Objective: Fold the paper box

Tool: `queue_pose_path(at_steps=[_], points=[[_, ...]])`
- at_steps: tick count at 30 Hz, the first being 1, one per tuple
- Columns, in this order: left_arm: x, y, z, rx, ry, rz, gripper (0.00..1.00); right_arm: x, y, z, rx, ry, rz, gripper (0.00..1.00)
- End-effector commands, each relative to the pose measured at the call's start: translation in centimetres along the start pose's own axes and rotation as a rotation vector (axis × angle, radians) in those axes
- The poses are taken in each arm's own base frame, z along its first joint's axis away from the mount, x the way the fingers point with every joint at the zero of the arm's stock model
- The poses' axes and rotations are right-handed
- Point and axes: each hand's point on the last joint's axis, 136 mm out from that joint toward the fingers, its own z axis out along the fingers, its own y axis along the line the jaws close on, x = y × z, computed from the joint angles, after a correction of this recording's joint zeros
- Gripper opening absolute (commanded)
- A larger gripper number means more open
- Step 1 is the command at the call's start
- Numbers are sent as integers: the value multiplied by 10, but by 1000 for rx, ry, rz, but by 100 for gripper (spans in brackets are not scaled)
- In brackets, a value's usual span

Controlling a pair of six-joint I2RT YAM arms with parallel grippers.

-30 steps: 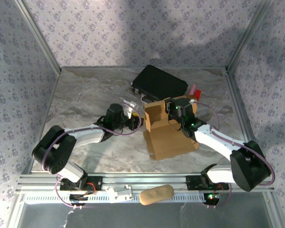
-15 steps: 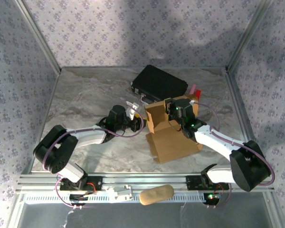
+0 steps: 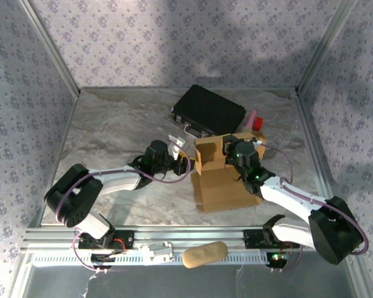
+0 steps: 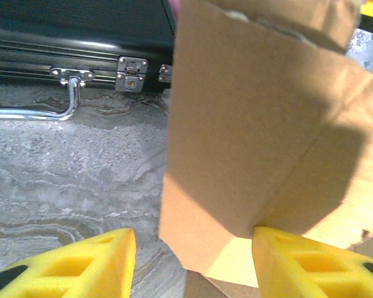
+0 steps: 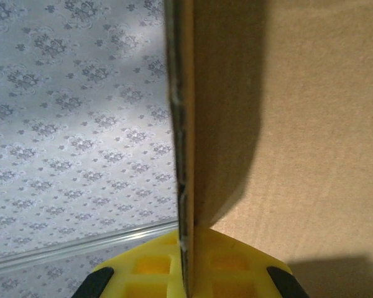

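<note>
The tan paper box (image 3: 227, 186) lies partly folded at mid-table, its flat base toward me and a wall standing upright at the back. My right gripper (image 3: 231, 151) is shut on that wall's top edge. In the right wrist view, the yellow fingers (image 5: 143, 267) pinch the thin cardboard edge (image 5: 185, 155). My left gripper (image 3: 185, 162) is at the box's left side, open. In the left wrist view, a hanging flap (image 4: 248, 124) of the box reaches down between the fingertips (image 4: 81, 261). The right fingertip touches it and the left one stands apart.
A black case (image 3: 208, 108) with metal latches (image 4: 132, 71) lies just behind the box. A small red and pink object (image 3: 256, 120) sits at the box's back right. A tan oblong thing (image 3: 205, 253) rests on the front rail. Open tabletop (image 3: 112, 124) lies to the left.
The box has slid and turned to the right with the right gripper holding its wall. The left gripper has followed it rightward, and its jaws have opened wider.
</note>
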Motion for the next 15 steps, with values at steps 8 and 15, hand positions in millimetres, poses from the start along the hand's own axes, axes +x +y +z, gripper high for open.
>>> queue_pose_path(at_steps=[8,15], points=[[0,-10,16,29,1,28,50,-4,-12,6,-47,22,3,0],[-3,-15,19,16,-15,47,49,-5,-19,6,-41,25,-8,0]])
